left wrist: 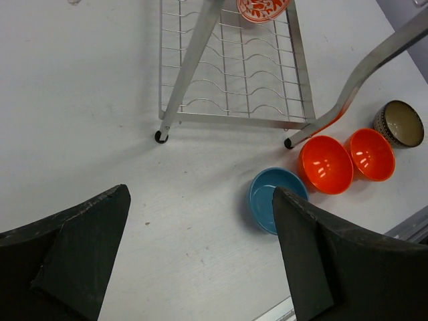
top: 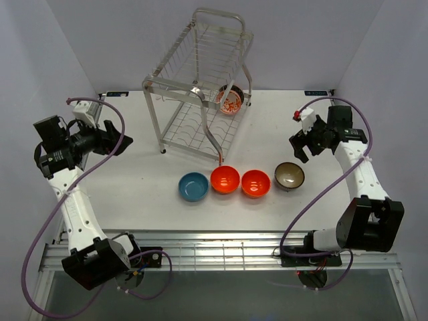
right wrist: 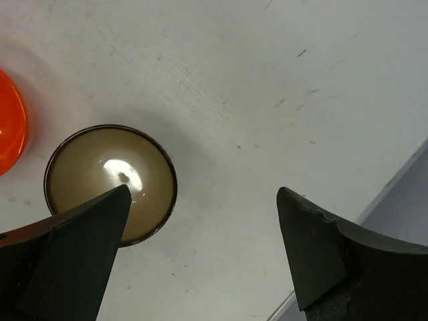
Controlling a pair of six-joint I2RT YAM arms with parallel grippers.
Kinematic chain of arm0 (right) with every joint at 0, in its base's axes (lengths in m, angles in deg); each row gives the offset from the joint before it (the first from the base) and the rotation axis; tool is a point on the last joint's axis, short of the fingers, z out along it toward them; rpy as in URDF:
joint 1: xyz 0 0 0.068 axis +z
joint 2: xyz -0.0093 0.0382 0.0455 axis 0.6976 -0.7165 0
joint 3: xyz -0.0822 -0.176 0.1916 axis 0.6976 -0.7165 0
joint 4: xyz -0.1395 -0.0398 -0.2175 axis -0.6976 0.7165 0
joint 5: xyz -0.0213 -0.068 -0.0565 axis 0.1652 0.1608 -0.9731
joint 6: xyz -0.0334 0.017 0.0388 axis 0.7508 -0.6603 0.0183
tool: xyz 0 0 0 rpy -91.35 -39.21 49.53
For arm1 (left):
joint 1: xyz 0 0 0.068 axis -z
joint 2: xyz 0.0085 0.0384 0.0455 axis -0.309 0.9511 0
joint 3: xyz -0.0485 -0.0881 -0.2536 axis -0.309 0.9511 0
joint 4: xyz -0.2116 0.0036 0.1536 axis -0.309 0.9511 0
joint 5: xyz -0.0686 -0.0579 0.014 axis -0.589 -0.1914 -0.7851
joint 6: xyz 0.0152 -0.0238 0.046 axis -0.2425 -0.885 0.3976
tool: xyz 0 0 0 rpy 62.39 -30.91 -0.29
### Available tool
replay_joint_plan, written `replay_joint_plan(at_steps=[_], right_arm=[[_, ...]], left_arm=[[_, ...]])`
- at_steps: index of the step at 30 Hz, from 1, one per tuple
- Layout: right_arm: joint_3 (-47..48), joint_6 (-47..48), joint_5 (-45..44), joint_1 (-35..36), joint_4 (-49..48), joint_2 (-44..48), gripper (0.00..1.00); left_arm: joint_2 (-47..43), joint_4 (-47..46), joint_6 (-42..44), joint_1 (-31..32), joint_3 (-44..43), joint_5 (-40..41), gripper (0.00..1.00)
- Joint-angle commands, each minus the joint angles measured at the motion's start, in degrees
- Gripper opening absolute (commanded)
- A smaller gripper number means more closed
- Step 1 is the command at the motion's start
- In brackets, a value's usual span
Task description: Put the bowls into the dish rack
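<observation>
Right hand (right wrist: 202, 194) is wide open with nothing in it, hanging over the desk (right wrist: 267, 80). The dark brown bowl (right wrist: 110, 184) sits below it but off-centre, under one finger rather than between the two. My guess is it needs a small sideways shift before dropping. The bowl's round, so there's no long axis to line up, and its mouth faces straight up. Can't really tell how high the hand is above it. Left hand (top: 120, 144) is open too, much farther from that bowl.
</observation>
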Motion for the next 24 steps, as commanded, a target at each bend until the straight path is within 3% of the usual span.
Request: replay_joint_plan(at_steps=[1,4,14,21,24], right_arm=[[0.32,0.44,4.67,-1.47,7.44,-3.83,0.95],[1.55,0.26,5.20,-2.27,10.79,-7.27,0.97],[-2.75,-0.09,2.92,-3.06,8.43,-11.66,1.00],[-4.60,-0.09,1.77,-3.24,6.05,-15.18,0.86],[-4.25,-0.09,1.95,-3.50,5.70,-16.50,0.75]], left_arm=[[-2.28,3.87,4.73,-0.22,1.21,-4.84,0.97],[-3.95,4.85,7.27,-0.22,1.99,-6.86,0.95],[-6.24,7.83,13.08,-0.22,2.70,-11.87,0.94],[-5.80,8.45,13.79,-0.22,2.79,-10.73,0.93],[-5.54,8.45,13.61,-0.22,2.70,-10.38,0.93]])
